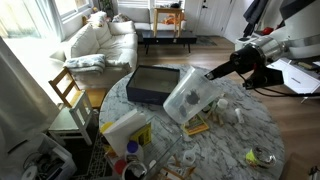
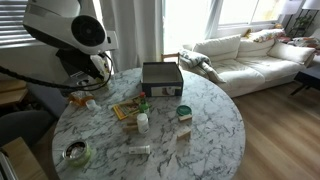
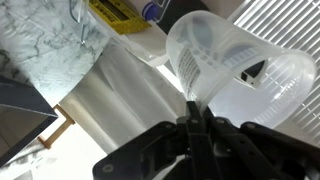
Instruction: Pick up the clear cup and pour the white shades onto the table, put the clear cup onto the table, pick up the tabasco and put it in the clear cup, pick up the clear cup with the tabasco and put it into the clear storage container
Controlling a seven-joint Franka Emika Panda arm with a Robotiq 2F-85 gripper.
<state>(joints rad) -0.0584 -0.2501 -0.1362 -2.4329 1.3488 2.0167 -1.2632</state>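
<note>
The fingers (image 3: 183,130) are clamped on the wall of the bin (image 1: 186,98). It is held lifted and tilted over the counter (image 1: 250,125), just beside the dark box (image 1: 150,85) at the far edge. A white bottle (image 2: 143,122) is noted mid-counter.

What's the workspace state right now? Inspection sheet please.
Surface: round marbled table, cluttered.
Job's things: clear storage container held tilted above the table; cup and tabasco cannot be told.
Clutter: dark box, yellow packet, small bottle, roll.
Grippers: gripper shut on the container's rim.
Cables: black cable on the robot arm.
Surroundings: white sofa, wooden chair.
</note>
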